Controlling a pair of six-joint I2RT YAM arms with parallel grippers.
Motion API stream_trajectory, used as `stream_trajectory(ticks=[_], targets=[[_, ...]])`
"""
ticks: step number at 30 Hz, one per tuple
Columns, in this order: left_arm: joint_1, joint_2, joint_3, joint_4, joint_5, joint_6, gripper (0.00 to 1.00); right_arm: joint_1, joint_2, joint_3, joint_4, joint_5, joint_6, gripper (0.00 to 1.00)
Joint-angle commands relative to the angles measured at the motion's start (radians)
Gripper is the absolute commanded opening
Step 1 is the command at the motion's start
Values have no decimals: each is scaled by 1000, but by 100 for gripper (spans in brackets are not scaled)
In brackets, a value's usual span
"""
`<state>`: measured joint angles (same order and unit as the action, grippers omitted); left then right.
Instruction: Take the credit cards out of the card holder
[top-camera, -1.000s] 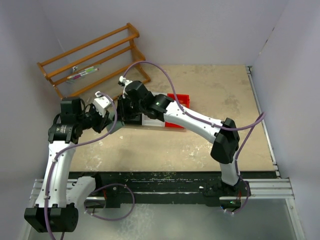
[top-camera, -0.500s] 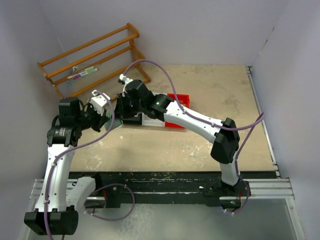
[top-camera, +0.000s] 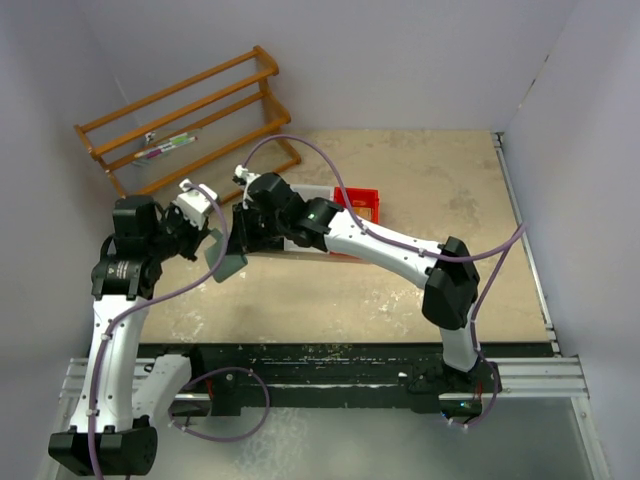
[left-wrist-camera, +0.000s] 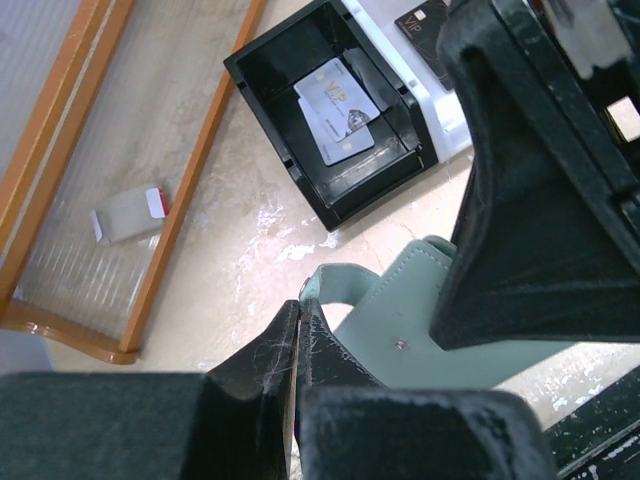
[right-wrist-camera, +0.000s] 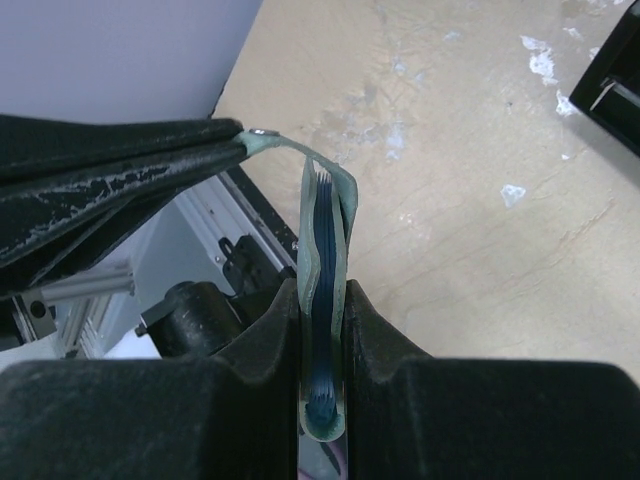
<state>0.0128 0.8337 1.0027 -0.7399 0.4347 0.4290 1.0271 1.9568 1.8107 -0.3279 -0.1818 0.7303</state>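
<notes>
The grey-green card holder hangs above the table between both grippers. My right gripper is shut on its folded body, where dark blue layered edges show between the covers. My left gripper is shut on the tip of its closing strap, beside the pale teal inside. From above, the left gripper and right gripper sit close together. Two silvery credit cards lie in the black bin. A black credit card lies in the white bin.
A wooden rack stands at the back left, with a small item on its shelf. A white bin and a red bin sit behind the right arm. The table's front edge and a metal rail lie below the holder.
The left jaws closed on the strap. Both grippers kept the card holder about where it was, next to the bins.
</notes>
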Motion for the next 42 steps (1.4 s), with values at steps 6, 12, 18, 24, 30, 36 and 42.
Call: stream_trajectory(ticks=[6,12,18,24,30,36,42], targets=[[3,9,29,76,-93,-28,0,1,-97,-54,100,-148,-59,0],[3,44,88,-37,72,-78,53,-6,-119,-71,160,-215,-90,0],[3,50,112,-102,132,-62,63,-37,-161,-123,198,-269,-106,0],[3,52,135,-165,165,-25,57,-75,-209,-185,238,-324,-117,0],[3,50,192,-236,246,-7,65,-83,-194,-150,144,-295,-177,0],[3,61,186,-282,340,13,84,-82,-179,-127,136,-278,-181,0],[3,85,164,-263,315,28,84,-83,-185,-113,97,-284,-210,0]])
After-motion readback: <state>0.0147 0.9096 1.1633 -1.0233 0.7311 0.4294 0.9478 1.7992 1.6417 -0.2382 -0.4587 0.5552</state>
